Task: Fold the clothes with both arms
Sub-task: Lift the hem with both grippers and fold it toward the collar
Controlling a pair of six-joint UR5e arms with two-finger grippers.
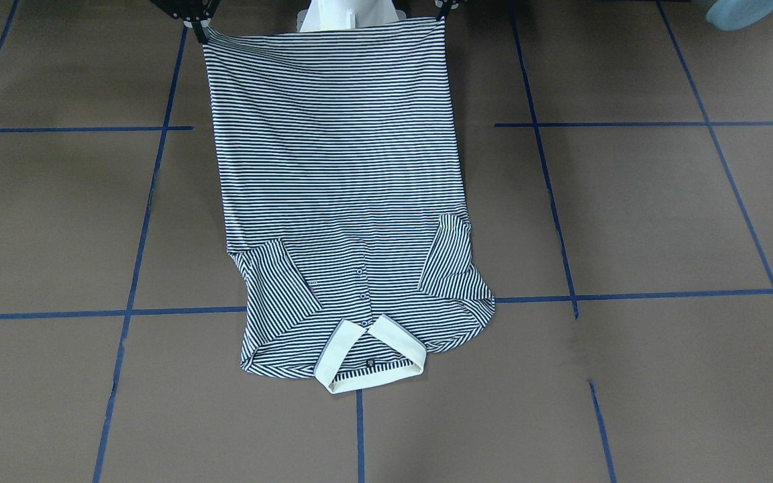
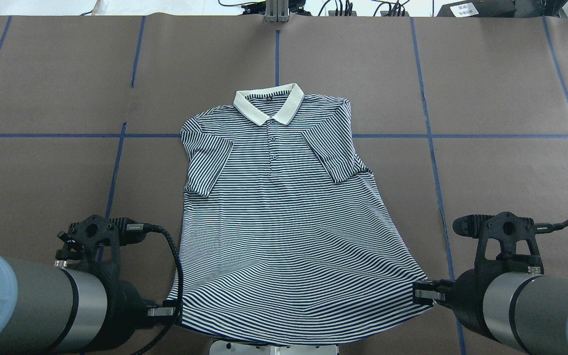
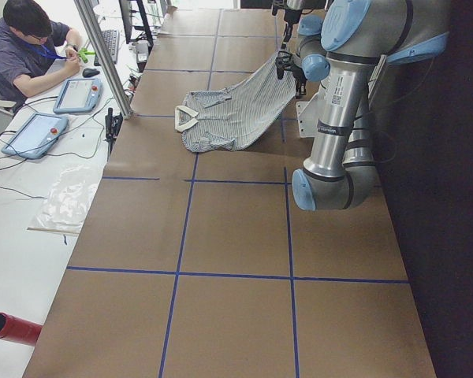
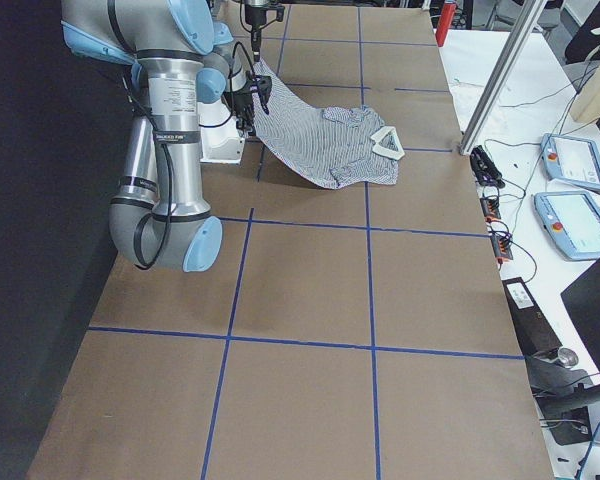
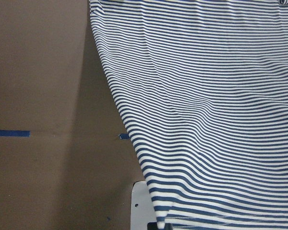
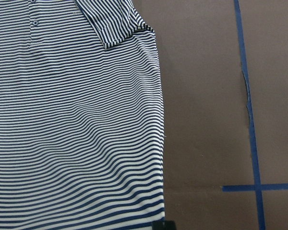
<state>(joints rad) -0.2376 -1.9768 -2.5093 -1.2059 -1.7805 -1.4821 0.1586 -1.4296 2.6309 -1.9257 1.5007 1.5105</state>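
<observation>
Here the left gripper (image 2: 168, 311) and right gripper (image 2: 426, 294) each clamp tight on a hem corner of the polo shirt (image 2: 284, 217), lifted opposite its collar (image 2: 269, 106), which lies on the table (image 2: 486, 74). Uneven travel toward the collar could skew the fold or free a corner.

A: How is the light?
B: Even and diffuse, from overhead; the brown surface (image 1: 628, 215) looks matte.
A: Shadows?
B: Soft ones: right of the shirt (image 1: 333, 168) near the frame's top in the front-facing view, left of it in the left wrist view.
A: Sharpness?
B: Stripes are crisp up close; in the side views they merge to grey.
</observation>
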